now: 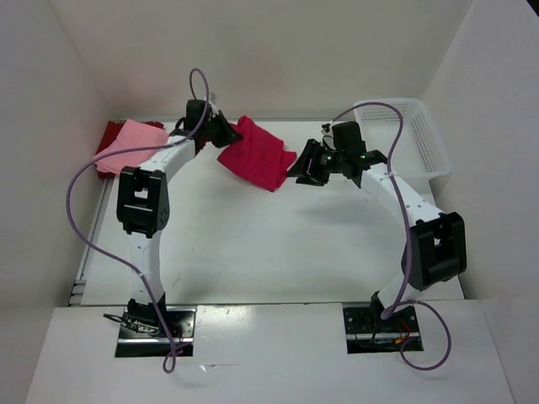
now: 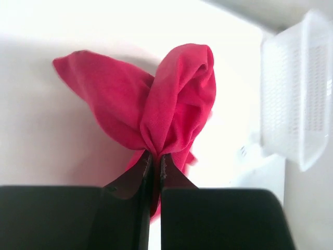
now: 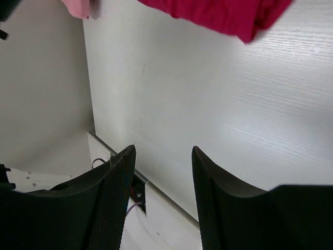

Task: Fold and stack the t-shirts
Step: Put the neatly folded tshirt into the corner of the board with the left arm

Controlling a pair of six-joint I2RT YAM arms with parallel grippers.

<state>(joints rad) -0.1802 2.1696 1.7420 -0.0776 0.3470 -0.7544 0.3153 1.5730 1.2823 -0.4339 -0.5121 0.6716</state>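
Now, at the far left of the table (image 1: 253,252), the light pink t-shirt (image 1: 126,150) lies on top of the dark red t-shirt (image 1: 107,133) by the wall. Just right of them, the left gripper (image 2: 154,159) is pinched tight on a bunched fold of the magenta t-shirt (image 1: 254,156), whose cloth spreads rightward from the jaws. The right gripper (image 3: 164,152) sits just beside that shirt's right edge, fingers partly open, holding nothing. The white mesh basket (image 1: 425,143) stands in the far right corner.
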